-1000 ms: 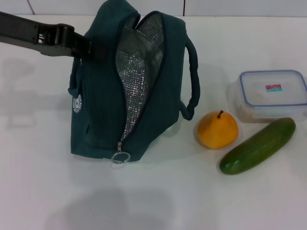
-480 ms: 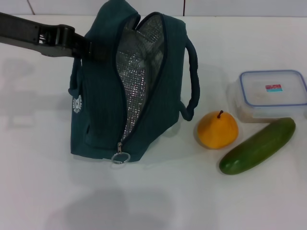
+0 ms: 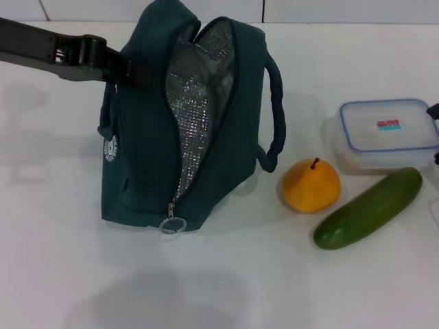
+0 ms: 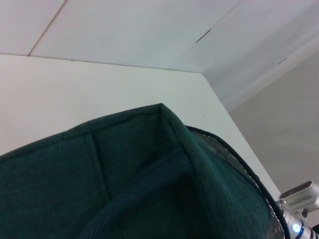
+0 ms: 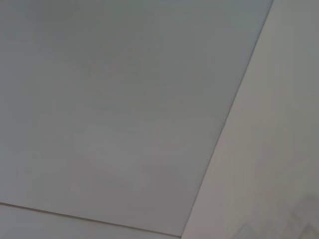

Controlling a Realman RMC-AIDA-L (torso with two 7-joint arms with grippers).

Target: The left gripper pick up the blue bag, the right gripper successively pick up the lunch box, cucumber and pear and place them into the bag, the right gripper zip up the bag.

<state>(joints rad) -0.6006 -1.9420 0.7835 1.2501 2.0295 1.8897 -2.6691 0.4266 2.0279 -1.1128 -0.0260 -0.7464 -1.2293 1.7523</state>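
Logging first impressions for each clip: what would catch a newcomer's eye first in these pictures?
The blue bag dominates, standing left of centre on the white table with its zipper open and silver lining showing, the left gripper at its upper far-left side. To its right lie the pear, the cucumber and, behind them, the lunch box. The right gripper just peeks in at the right edge beside the box.
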